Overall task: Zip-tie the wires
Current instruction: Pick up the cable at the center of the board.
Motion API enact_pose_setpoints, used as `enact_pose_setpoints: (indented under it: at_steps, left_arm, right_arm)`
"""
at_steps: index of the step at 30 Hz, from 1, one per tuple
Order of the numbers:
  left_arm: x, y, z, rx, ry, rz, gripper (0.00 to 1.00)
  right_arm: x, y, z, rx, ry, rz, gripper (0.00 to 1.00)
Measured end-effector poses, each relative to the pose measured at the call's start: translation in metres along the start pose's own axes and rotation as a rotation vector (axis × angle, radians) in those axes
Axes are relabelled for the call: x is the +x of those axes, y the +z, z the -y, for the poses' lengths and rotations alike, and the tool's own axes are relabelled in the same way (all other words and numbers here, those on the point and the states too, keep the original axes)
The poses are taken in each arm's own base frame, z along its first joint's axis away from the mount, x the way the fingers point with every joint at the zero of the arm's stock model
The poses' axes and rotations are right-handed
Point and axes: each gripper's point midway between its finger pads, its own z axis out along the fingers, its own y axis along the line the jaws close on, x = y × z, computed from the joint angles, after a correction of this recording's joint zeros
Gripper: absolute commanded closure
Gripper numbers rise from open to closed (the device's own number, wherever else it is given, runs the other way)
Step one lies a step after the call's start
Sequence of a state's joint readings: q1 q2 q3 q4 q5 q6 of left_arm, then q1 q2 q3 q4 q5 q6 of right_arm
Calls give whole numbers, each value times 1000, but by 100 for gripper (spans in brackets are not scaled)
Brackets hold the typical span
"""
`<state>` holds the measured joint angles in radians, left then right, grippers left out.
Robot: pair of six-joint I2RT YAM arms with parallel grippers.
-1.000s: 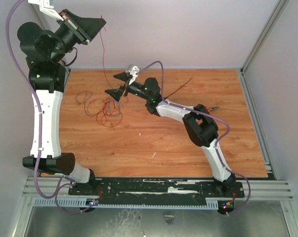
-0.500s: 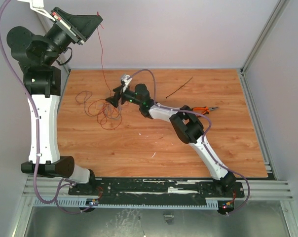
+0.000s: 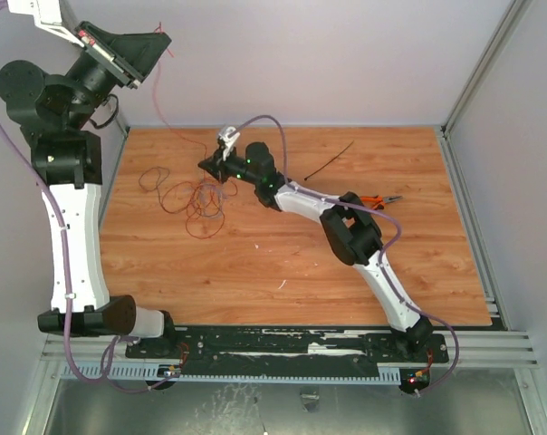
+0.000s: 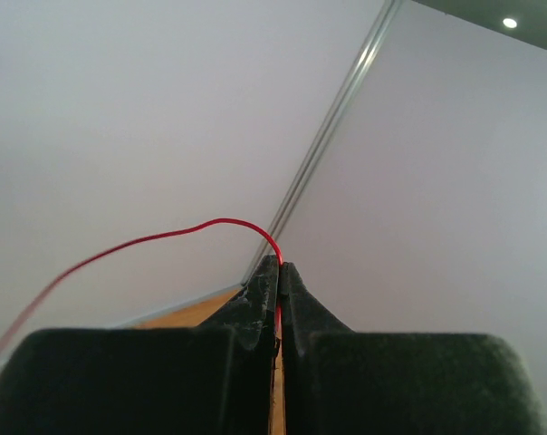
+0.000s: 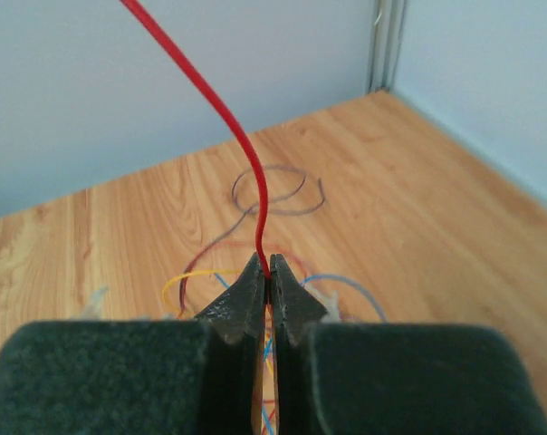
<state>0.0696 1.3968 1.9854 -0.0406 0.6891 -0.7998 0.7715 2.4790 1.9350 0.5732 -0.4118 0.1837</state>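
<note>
Stretching one red strand [image 5: 228, 127] of the wires [image 3: 190, 195] between two pincers.
The tangle lies near the counter's [image 3: 283, 258] far left corner. The right pincer [image 3: 206, 167] is pressed shut on the strand at the tangle's right side. The left pincer [image 3: 163, 45], raised above that corner, pinches its upper end, so the strand runs steeply up and leftward. The zip tie [image 3: 328, 161] lies slanted near the far edge, to the right of the right pincer and well apart from the wires; the right arm is nearer to it.
</note>
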Motion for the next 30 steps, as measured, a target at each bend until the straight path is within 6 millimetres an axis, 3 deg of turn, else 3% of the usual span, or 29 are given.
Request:
enact_pose_setpoints:
  at_steps: [3, 7, 11, 15, 20, 26, 30]
  left_arm:
    - [0, -10, -10, -37, 9, 8, 100]
    - [3, -23, -25, -87, 11, 14, 100]
    - [2, -32, -39, -129, 7, 24, 100]
    - [-2, -36, -44, -145, 9, 38, 100]
    - [-6, -38, -39, -137, 15, 52, 100]
    - [-7, -43, -38, -141, 22, 62, 100]
    - [-12, -48, -40, -155, 31, 74, 100]
  right_arm:
    - [-50, 1, 4, 14, -63, 43, 100]
    - [-154, 1, 15, 45, -185, 173, 100]
    - [-247, -22, 22, 99, -302, 298, 100]
    - [-307, -49, 24, 159, -391, 381, 100]
    - [-331, -62, 31, 213, -433, 419, 100]
    - [-319, -65, 48, 267, -442, 361, 100]
    - [-303, -78, 65, 336, -446, 295, 100]
